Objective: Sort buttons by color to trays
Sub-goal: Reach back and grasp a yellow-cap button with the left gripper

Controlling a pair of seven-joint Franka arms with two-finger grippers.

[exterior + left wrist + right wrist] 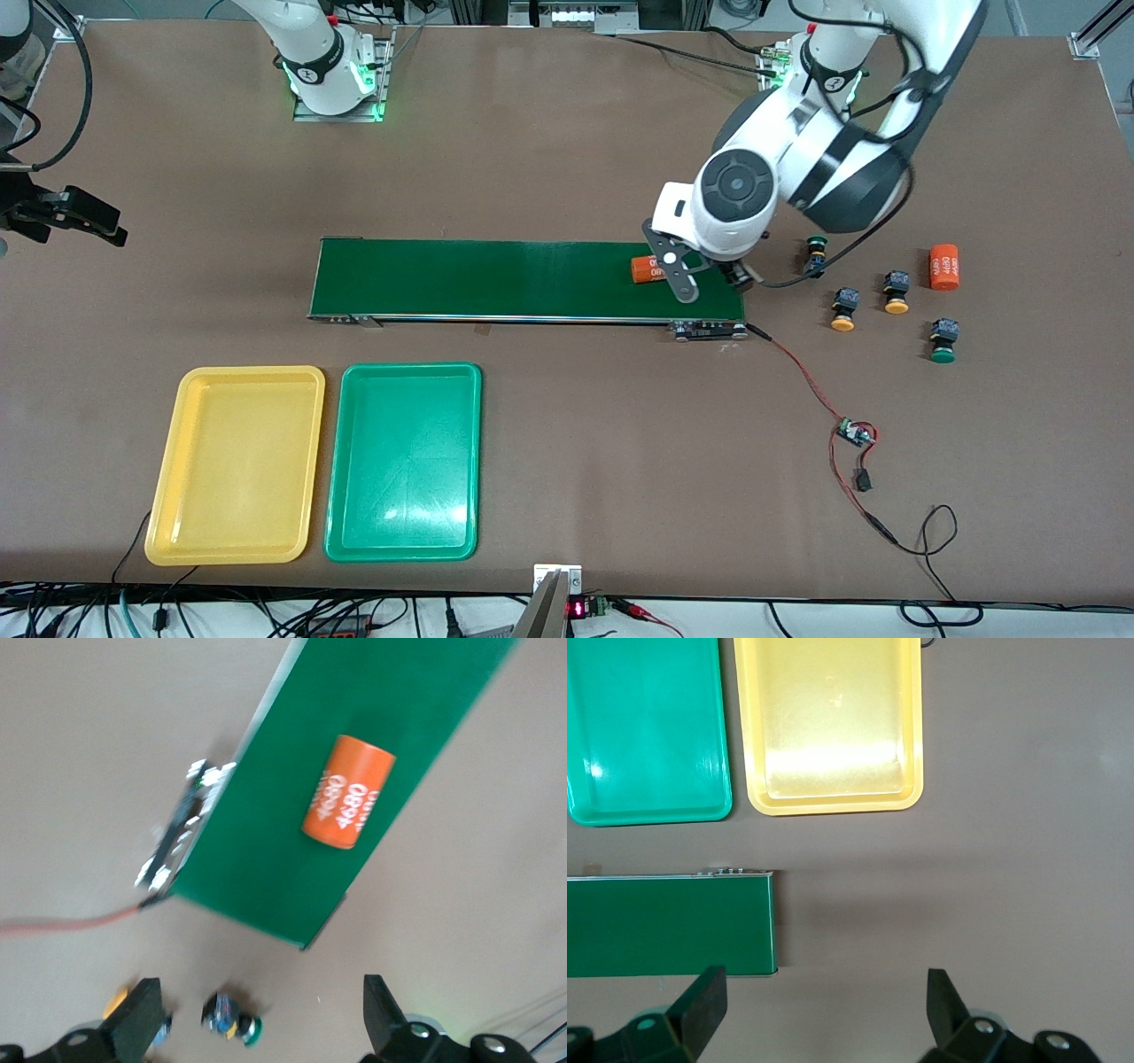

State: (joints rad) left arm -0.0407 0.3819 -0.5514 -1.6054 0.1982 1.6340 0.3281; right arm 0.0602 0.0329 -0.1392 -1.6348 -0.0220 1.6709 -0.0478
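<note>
Two trays sit near the tabletop's camera-side edge toward the right arm's end: the yellow tray (pixel 236 465) by that corner, the green tray (pixel 405 461) just beside it. The right end effector (pixel 826 1003), jaws apart and empty, waits past the conveyor belt (pixel 496 279) at that same end. An orange cylinder (pixel 647 268) lies on the belt's other end; the left end effector (pixel 257 1014) hangs over that end, fingers spread, holding nothing. Four buttons follow on bare tabletop: a green-capped button (pixel 816 252), two yellow-capped buttons (pixel 844 308) (pixel 897 291), another green button (pixel 943 340), with a second orange cylinder (pixel 944 267) nearby.
</note>
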